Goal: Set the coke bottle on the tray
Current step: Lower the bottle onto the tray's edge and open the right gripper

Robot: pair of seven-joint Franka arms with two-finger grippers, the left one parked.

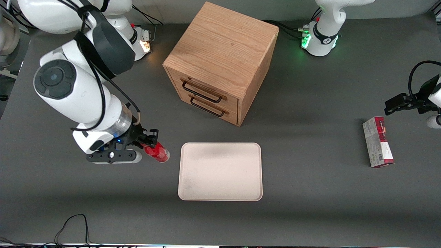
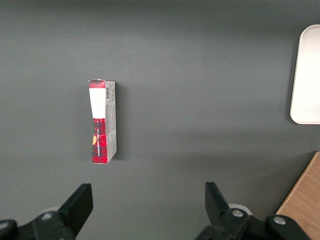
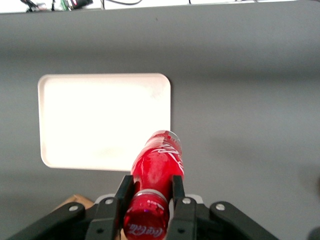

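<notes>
Front view: wooden drawer cabinet (image 1: 220, 62) biggest thing on the table, farther from the camera than the tray (image 1: 220, 171). Tray is flat, cream, nothing on it. Red-and-grey carton (image 1: 378, 141) lies toward the parked arm's end, well apart from everything. Coke bottle (image 1: 157, 152) is held up off the table just beside the tray's edge on the working arm's side, not over it yet. Gripper (image 1: 149, 144) is clamped on the bottle near the cap end, body sticking out past the fingertips toward the tray.

Right wrist view: fingers (image 3: 126, 192) squeeze both sides of the bottle (image 3: 157, 167) just below the cap, base pointing away.

Handling guess: small, light, stiff plastic, smooth and round, so it could slip or roll once set down; the narrow neck area looks the best hold. Task roughly midway.
</notes>
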